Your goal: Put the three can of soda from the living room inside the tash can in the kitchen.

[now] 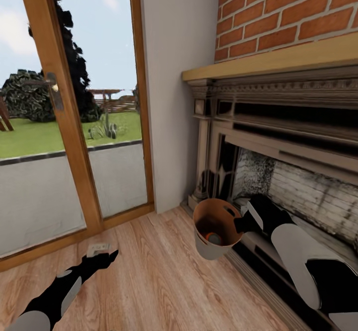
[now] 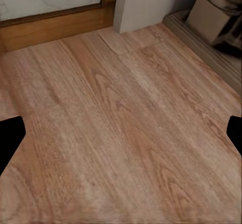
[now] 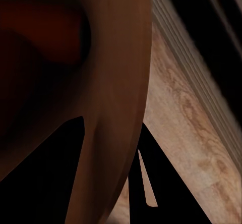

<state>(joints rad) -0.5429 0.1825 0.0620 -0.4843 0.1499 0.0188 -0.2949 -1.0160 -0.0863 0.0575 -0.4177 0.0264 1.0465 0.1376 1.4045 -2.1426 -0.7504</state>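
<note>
One orange can of soda (image 1: 214,238) sits inside the tash can (image 1: 211,249) that my right gripper (image 1: 237,220) clamps by its rim, just beside the fireplace (image 1: 278,137); left gripper (image 1: 107,256) spread wide, holding nothing.

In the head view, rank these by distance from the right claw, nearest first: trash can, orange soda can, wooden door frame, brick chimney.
1. Trash can: its rim is pinched in the right claw.
2. Orange soda can: inside the bin, at its bottom.
3. Wooden door frame: on the left, past the white wall.
4. Brick chimney: high above the mantel.
</note>
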